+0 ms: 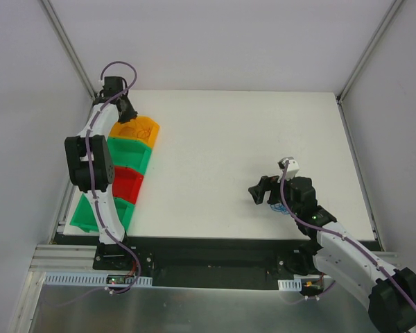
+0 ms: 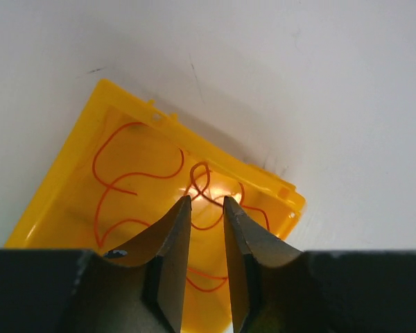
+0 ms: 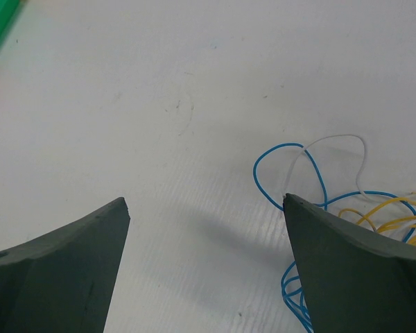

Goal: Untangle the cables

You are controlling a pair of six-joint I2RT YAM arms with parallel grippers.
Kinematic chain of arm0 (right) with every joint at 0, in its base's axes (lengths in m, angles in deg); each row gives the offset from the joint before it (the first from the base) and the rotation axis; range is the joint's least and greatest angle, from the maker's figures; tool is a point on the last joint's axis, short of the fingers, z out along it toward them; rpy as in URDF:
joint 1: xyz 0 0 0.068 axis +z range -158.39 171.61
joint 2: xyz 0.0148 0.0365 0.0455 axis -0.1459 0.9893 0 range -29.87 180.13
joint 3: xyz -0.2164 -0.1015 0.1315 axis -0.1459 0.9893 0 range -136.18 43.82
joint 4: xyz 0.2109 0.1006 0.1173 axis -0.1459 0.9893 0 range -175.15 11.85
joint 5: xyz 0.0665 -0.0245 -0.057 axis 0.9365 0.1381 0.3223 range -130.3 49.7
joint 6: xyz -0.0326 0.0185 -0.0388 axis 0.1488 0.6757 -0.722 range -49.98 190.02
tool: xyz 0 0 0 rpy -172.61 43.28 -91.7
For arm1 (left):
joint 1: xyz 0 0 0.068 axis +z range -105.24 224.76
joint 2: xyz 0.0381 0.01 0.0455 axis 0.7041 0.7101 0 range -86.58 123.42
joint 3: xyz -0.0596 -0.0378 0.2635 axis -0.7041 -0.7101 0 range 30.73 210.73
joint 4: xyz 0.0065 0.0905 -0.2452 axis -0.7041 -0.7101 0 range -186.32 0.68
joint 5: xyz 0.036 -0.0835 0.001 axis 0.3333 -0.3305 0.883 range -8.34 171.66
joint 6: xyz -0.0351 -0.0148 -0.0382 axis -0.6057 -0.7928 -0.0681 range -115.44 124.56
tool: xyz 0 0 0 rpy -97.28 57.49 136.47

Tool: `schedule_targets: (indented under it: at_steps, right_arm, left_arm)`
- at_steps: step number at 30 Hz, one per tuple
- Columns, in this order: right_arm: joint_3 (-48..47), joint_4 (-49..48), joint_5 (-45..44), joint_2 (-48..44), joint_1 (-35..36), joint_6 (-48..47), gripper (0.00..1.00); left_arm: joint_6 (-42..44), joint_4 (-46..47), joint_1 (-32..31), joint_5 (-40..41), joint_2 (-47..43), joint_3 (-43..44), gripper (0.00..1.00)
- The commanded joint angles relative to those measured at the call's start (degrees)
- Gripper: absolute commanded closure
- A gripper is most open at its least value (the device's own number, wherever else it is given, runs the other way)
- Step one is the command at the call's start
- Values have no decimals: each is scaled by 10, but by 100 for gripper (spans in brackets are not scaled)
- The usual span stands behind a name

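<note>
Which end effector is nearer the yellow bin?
Left. The left end effector hovers directly over the yellow bin, above the orange wire in it. The right end effector is far across the table, by the blue wire.

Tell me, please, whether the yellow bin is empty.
Not empty: a thin orange cable lies looped across the floor of the yellow bin.

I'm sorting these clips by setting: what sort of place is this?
Probably a robotics lab test cell: a white-and-black left arm and right arm bolted at a white tabletop, plain white walls closing it in, and a row of orange, green and red plastic bins.
</note>
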State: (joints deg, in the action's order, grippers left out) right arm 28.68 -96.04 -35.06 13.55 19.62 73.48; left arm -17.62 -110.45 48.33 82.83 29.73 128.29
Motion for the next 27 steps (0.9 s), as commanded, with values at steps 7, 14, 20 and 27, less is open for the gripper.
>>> schedule_targets:
  at_steps: [7, 14, 20, 27]
  right_arm:
    - [-5, -26, 0, 2, 1, -3, 5]
    - [-57, 40, -16, 32, 2, 25, 5]
    - [-212, 298, -49, 62, 2, 63, 7]
    - [-274, 485, -136, 40, -10, 143, 6]
  left_arm:
    - [58, -6, 13, 80, 50, 55, 86]
    - [13, -30, 25, 108, -24, -3, 52]
    - [-38, -30, 11, 47, -157, -51, 27]
    - [-75, -25, -51, -49, -278, -97, 18]
